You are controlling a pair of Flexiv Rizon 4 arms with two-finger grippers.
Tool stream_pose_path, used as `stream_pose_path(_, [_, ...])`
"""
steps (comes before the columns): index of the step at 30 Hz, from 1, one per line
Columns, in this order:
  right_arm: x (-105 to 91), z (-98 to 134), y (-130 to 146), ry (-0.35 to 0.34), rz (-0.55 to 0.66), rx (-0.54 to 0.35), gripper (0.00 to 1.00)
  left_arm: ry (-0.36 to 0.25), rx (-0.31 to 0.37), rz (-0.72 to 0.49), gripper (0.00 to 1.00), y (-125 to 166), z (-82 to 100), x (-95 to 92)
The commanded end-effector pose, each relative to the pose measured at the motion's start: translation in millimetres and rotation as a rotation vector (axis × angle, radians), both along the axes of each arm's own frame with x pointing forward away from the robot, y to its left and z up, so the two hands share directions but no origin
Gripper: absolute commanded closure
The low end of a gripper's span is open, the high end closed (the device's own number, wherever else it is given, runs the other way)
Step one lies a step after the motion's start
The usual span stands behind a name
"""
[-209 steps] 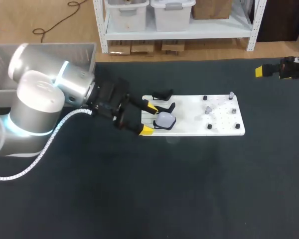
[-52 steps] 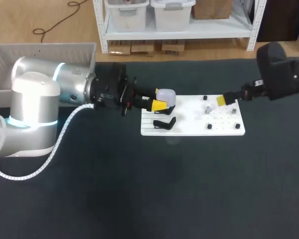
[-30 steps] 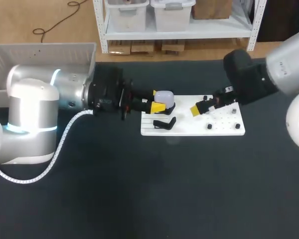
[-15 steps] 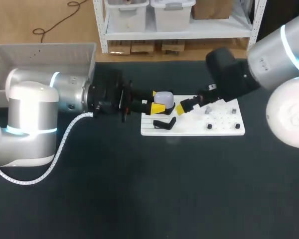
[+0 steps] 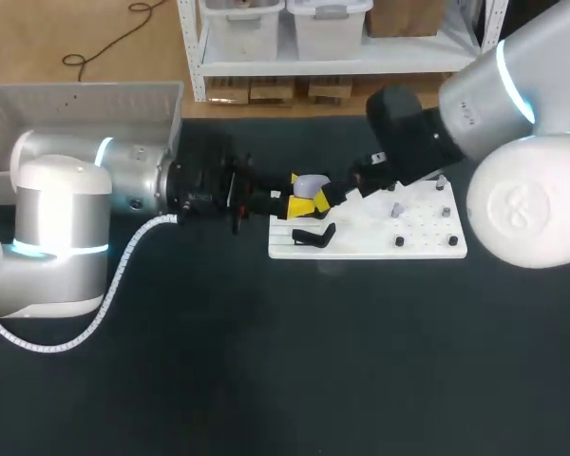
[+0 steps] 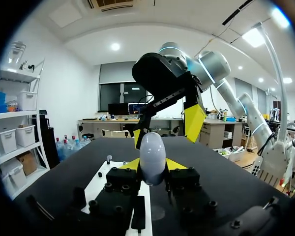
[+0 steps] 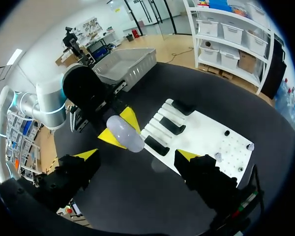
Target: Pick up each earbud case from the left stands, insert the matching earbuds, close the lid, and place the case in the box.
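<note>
Left claw (image 6: 152,166) grips earbud case (image 6: 152,153), just ahead of spread right claw (image 7: 136,155).

The board (image 5: 427,249) lies on the worktop (image 5: 266,361), right of the middle. The box (image 5: 85,100) sits at the back left. The left hand (image 5: 300,195) holds the case (image 5: 309,183) over the board's left end, the right hand (image 5: 331,195) just right of it.
</note>
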State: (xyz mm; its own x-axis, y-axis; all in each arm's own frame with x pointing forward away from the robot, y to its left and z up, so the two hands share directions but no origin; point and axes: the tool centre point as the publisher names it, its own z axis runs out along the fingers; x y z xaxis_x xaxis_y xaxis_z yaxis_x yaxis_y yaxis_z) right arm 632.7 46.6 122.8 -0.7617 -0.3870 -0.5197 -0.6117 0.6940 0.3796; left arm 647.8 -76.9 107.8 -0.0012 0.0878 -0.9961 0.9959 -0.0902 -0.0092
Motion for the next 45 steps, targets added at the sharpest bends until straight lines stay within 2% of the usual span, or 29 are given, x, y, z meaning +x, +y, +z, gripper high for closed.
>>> stream_pose_path(1, [8.4,-4,5,0.012,0.001,-0.005,0.00,-0.003,-0.002,0.005,1.00,0,-0.6,-1.4])
stream_pose_path(21, [22.9,-6,1,0.029,-0.028,-0.011,0.00,-0.003,-0.002,0.005,1.00,0,-0.6,-1.4])
stream_pose_path(27, [27.7,2,-4,-0.002,-0.062,-0.002,0.00,-0.003,-0.002,0.005,1.00,0,-0.6,-1.4])
stream_pose_path(31, [31.4,13,-12,-0.047,-0.076,0.000,0.00,-0.003,-0.002,0.005,1.00,0,-0.6,-1.4])
stream_pose_path(35, [35.7,26,-30,-0.107,-0.083,-0.061,0.00,-0.003,-0.002,0.005,1.00,0,-0.6,-1.4])
stream_pose_path(39, [41.5,34,-50,-0.163,-0.082,-0.191,0.00,-0.005,0.005,0.001,1.00,0,-1.2,-1.7])
stream_pose_path(45, [53.8,27,-85,-0.165,-0.101,-0.350,0.00,-0.018,0.031,-0.013,1.00,-2,-3.2,-3.7])
